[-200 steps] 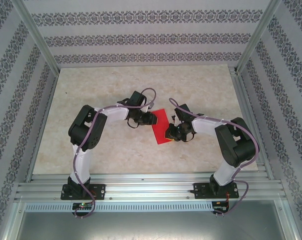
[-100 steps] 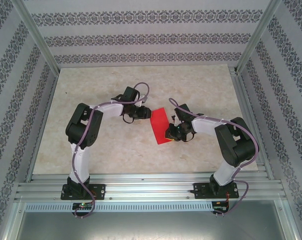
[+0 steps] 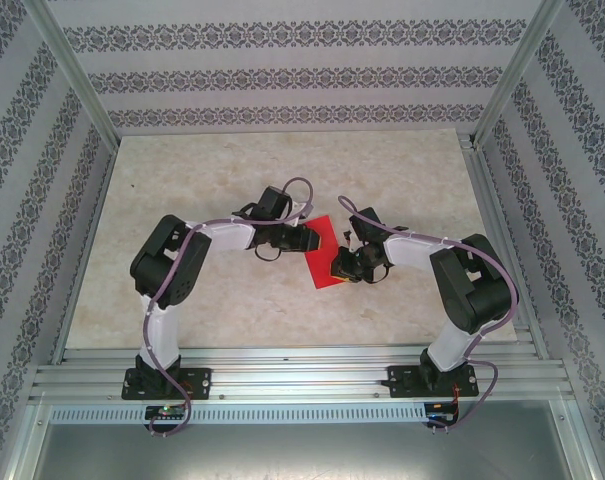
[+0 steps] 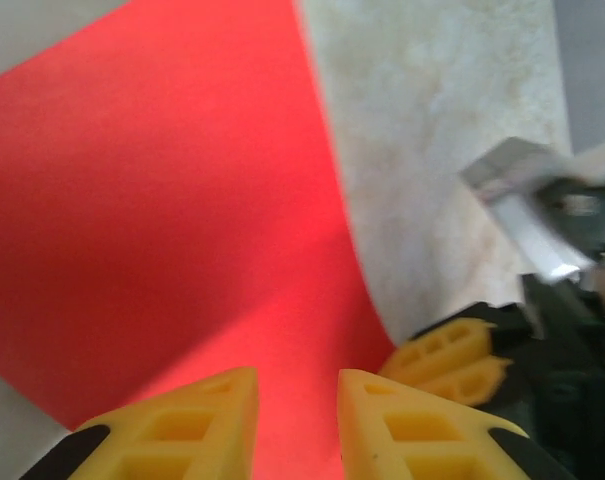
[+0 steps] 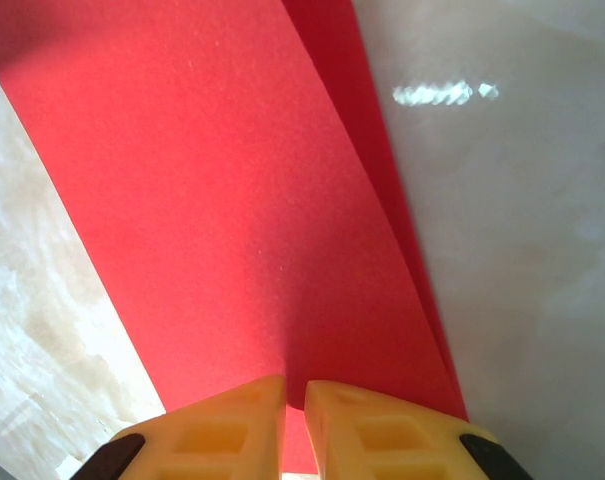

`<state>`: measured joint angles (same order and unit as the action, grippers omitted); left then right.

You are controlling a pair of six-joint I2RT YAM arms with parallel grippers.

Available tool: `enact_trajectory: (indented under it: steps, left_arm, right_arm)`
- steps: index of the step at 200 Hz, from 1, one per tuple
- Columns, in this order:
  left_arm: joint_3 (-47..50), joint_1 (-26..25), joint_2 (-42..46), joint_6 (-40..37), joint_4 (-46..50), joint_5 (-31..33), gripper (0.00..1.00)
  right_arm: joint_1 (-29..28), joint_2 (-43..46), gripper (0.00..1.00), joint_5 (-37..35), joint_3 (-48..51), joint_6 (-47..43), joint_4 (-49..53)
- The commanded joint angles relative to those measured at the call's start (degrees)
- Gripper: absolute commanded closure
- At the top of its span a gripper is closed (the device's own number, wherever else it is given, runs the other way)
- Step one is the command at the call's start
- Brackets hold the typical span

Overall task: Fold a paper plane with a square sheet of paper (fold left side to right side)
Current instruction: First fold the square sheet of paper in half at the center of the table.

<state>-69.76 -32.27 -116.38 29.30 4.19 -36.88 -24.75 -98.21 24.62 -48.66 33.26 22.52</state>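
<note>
Smooth red sheet of paper [image 5: 232, 200], doubled over, on marbled table [image 3: 232, 170]; right gripper [image 5: 293, 420] pinches its edge, left gripper [image 4: 297, 420] stands slightly parted.

Just counting here: I'm seeing one sheet [image 3: 319, 264], one table [image 3: 212, 180], and two arms, left arm [image 3: 172, 268] plus right arm [image 3: 464, 282], carrying two grippers, left gripper [image 3: 311, 240] and right gripper [image 3: 335, 268].

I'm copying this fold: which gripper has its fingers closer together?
The right gripper: its fingers nearly touch on the sheet of paper, while the left gripper shows a wider gap.
</note>
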Motion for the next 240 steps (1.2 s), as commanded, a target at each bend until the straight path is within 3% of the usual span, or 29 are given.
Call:
enact_trajectory:
  steps: [1,149,240]
  left_arm:
    - [-2.23,0.44,-2.28,-0.19,-0.21,2.27,0.71]
    - [-9.41,2.02,-8.5,-9.96,11.74,19.01,0.7]
    - [-16.44,6.07,-11.5,-11.19,13.32,19.21,0.65]
  right_arm:
    - [-0.1,-4.01,0.82,-7.9,2.1,-1.1,5.51]
    - [-0.07,-3.57,0.82,-9.15,2.17,-1.35,6.92]
    - [-0.1,-4.09,0.82,-8.9,2.61,-1.43,6.83]
